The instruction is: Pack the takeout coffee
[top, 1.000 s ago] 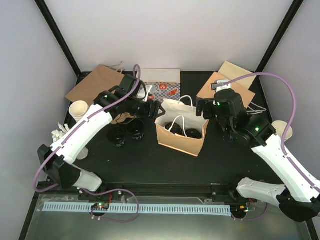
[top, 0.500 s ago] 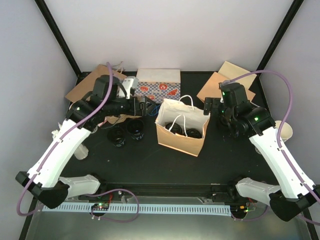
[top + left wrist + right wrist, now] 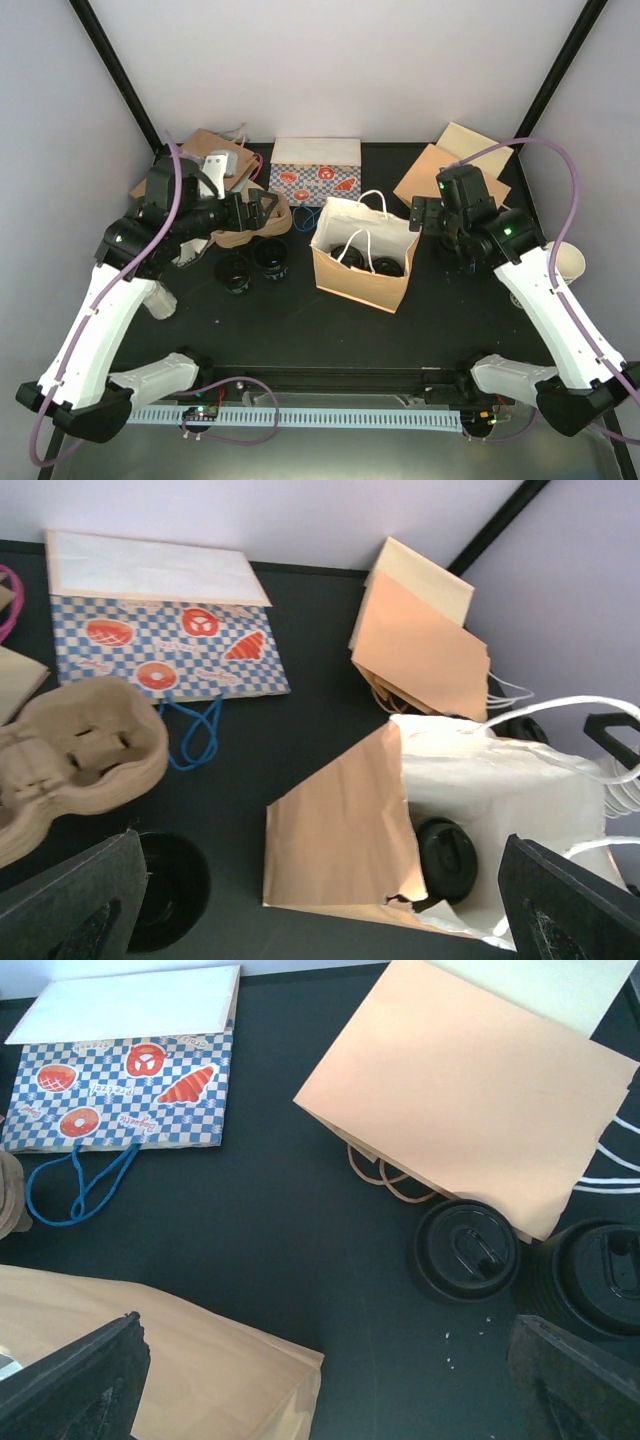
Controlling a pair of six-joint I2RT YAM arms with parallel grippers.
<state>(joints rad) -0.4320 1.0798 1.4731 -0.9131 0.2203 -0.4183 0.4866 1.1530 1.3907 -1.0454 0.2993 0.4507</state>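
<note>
Black table enclosed by pale walls, seen from above. Toward the left edge, the left gripper hangs with its jaws spread wide and empty above a brown pulp carrier. Just in front of it, two loose black coffee cups without lids stand side by side on the table, not yet packed. At the back edge lies a flat blue checkered bag. In the middle stands an open brown paper bag with at least two packed cups inside. Right of it, the right gripper is also wide open and empty. Two stacks of black lids stand by flat brown bags near the back right corner. Packing looks partway done. The next move likely calls for the left gripper to come down over one loose cup and close on it.
</note>
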